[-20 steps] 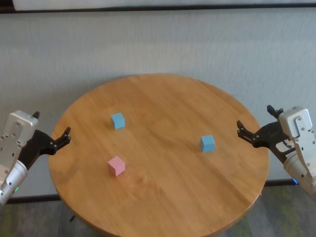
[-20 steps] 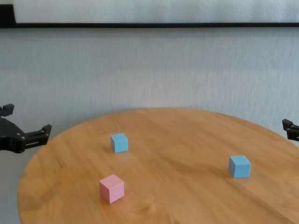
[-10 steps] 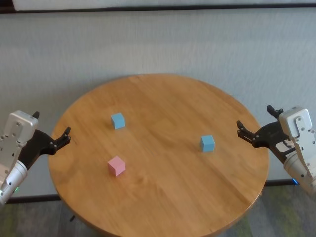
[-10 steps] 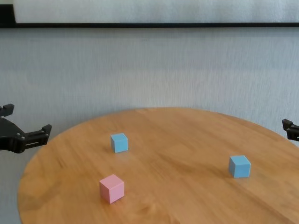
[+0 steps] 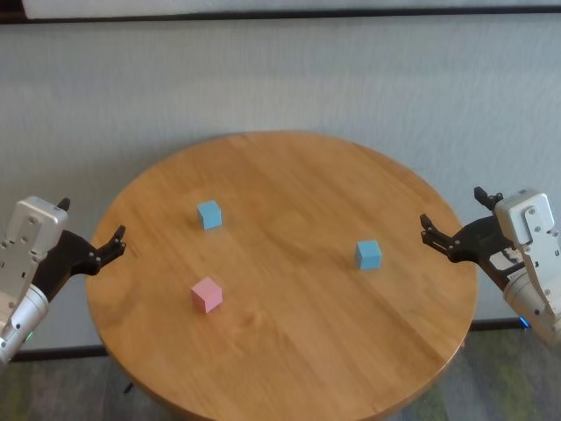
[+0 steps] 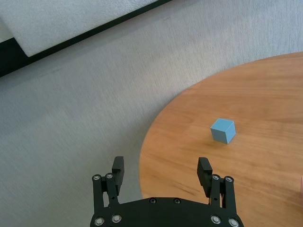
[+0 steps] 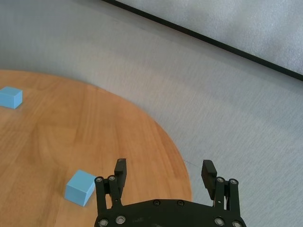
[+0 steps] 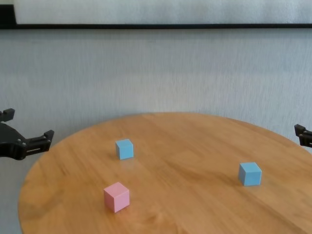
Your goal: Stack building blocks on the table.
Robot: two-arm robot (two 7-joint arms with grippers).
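Three building blocks are seen lying apart on the round wooden surface (image 5: 289, 351), none stacked on another. The pink cube (image 5: 207, 295) is placed toward the robot's left on the near part of the top. One light blue cube (image 5: 209, 214) is set farther back on the same side, well apart from the pink one, and the other light blue cube (image 5: 368, 254) is set toward the robot's right, well apart from both. All three are resting flat and upright. The left gripper (image 5: 90, 233) is held off the left edge of the surface, just beside the rim, with its jaws spread wide and nothing between them; in the left wrist view the far blue cube is seen beyond the fingertips (image 6: 118, 166). The right gripper (image 5: 456, 221) is held off the right edge, near the rim, its jaws likewise spread and empty; in the right wrist view the nearer blue cube is seen just beside one finger, not touched. A grey carpeted floor (image 5: 280, 79) is visible around the surface.
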